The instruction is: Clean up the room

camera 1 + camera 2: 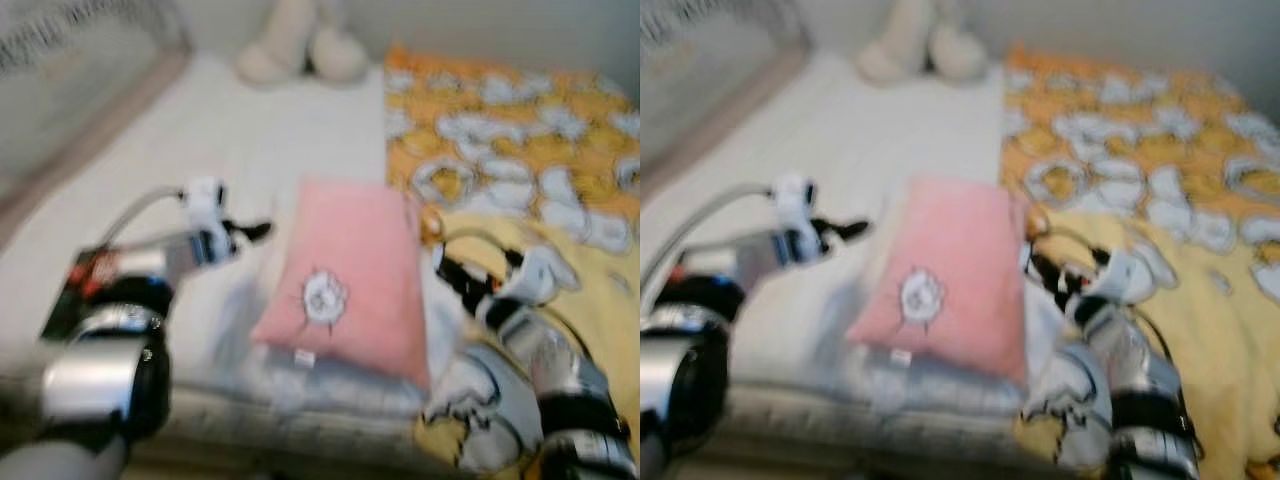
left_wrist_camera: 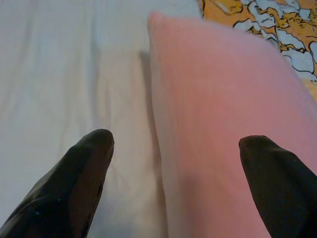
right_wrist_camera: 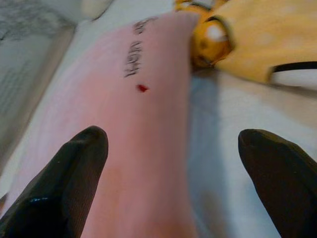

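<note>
Pink pillow (image 1: 345,275) flat on bed (image 1: 200,140), between left claw (image 1: 255,231) and right claw (image 1: 445,268); both claws spread open, gripping nothing.

The pink pillow (image 1: 345,280) lies mid-bed with bare white sheet (image 1: 250,140) on its left side, open ground for the left gripper (image 1: 258,231), whose fingers are spread over the pillow's left edge. On the right the yellow blanket (image 1: 560,200) crowds against the pillow; the right gripper (image 1: 445,265), fingers apart, sits in that narrow gap. A plush toy (image 1: 300,45) sits far back.
</note>
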You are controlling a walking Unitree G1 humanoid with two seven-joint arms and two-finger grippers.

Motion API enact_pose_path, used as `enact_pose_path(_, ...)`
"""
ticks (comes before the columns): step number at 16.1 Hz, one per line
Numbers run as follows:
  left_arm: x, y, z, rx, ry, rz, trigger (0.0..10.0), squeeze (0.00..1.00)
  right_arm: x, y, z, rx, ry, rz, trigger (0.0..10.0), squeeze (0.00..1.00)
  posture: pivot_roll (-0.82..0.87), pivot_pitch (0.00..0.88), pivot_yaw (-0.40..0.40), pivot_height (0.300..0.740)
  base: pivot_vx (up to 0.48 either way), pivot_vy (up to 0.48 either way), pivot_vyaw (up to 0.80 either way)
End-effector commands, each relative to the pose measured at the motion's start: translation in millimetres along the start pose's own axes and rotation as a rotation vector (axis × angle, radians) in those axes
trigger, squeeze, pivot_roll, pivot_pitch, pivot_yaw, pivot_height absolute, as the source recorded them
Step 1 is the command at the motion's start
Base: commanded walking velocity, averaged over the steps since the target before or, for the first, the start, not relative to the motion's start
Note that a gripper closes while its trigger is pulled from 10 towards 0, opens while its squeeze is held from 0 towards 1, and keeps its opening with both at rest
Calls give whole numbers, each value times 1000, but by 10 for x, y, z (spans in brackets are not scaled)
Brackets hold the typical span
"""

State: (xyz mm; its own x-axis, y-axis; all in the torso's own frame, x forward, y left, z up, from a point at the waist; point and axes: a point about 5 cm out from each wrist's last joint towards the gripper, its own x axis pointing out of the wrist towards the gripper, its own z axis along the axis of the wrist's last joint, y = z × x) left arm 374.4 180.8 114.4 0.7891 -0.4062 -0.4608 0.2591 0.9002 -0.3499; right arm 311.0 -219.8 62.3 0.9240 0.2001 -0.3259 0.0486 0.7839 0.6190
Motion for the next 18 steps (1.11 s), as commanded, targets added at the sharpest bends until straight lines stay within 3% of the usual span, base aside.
enact_pose_path(1,33,-25,-43,-33,8,3,10000,0,40,-24,-67,5,14,-12,10000,0,87,0,36,740,0,0,0)
enact_pose_path(5,241,-319,-244,-42,24,-10,10000,0,203,106,-148,-21,11,25,10000,0,101,0,42,740,0,0,0)
enact_pose_path(7,350,-437,-480,-21,23,103,10000,0,310,183,-341,-34,43,9,10000,0,69,8,58,740,0,0,0)
enact_pose_path(9,405,-559,-509,50,1,107,10000,0,341,232,-554,-16,86,-21,10000,0,70,38,59,740,0,0,0)
enact_pose_path(10,421,-599,-520,43,-6,104,10000,0,345,258,-648,-9,110,-23,10000,0,71,49,58,740,0,0,0)
enact_pose_path(13,493,-847,-534,92,-8,2,10000,0,352,346,-833,1,156,-3,10000,0,70,56,58,740,0,0,0)
enact_pose_path(14,508,-922,-559,121,5,-44,9137,0,352,342,-838,2,154,-5,10000,0,70,56,58,740,0,0,0)
enact_pose_path(15,519,-979,-592,138,16,-81,0,0,352,338,-833,4,147,-6,0,0,65,51,61,740,0,0,0)
enact_pose_path(18,516,-991,-691,141,34,-111,0,0,365,324,-727,30,98,-2,0,0,49,33,61,740,0,0,0)
